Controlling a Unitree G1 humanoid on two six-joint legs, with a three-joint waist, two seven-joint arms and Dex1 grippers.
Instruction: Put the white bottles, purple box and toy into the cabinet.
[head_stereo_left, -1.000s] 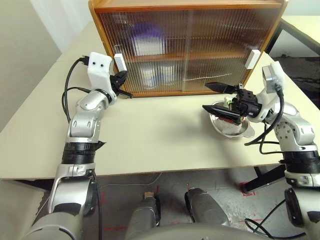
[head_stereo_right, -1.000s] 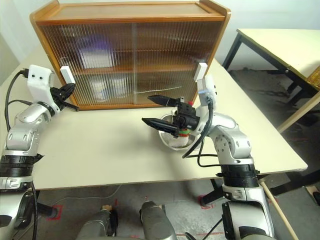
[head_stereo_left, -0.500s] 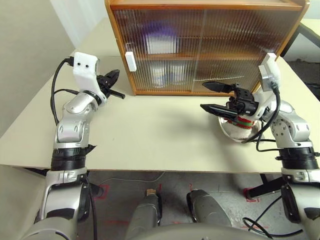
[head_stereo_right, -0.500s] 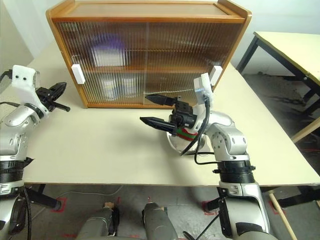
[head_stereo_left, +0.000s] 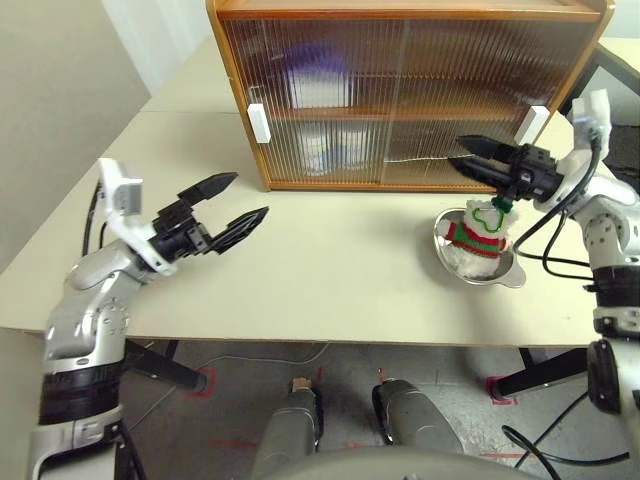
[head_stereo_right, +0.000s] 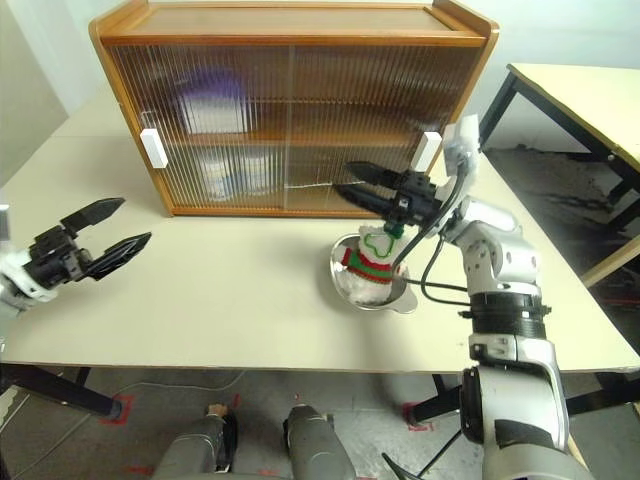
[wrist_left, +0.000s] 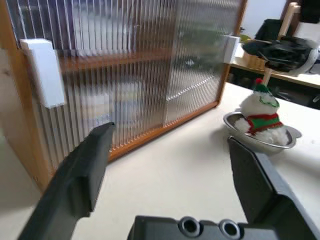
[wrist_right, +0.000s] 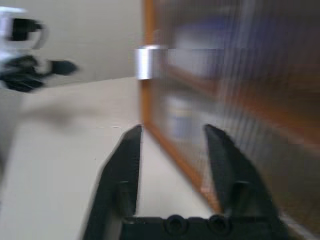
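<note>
Fingers of the left gripper spread wide and empty, held over the bare near-left part of the table, well apart from the cabinet. Fingers of the right gripper parted with a narrower gap, holding nothing, just above and behind the toy, pointing toward the cabinet's lower front. Toy sitting upright in a shallow steel bowl on the table in front of the cabinet's right half. Both ribbed sliding doors drawn shut, white block handles at either edge. Behind the ribbing, purple box blurred on the upper shelf, left side; white bottles as a pale shape below it.
</note>
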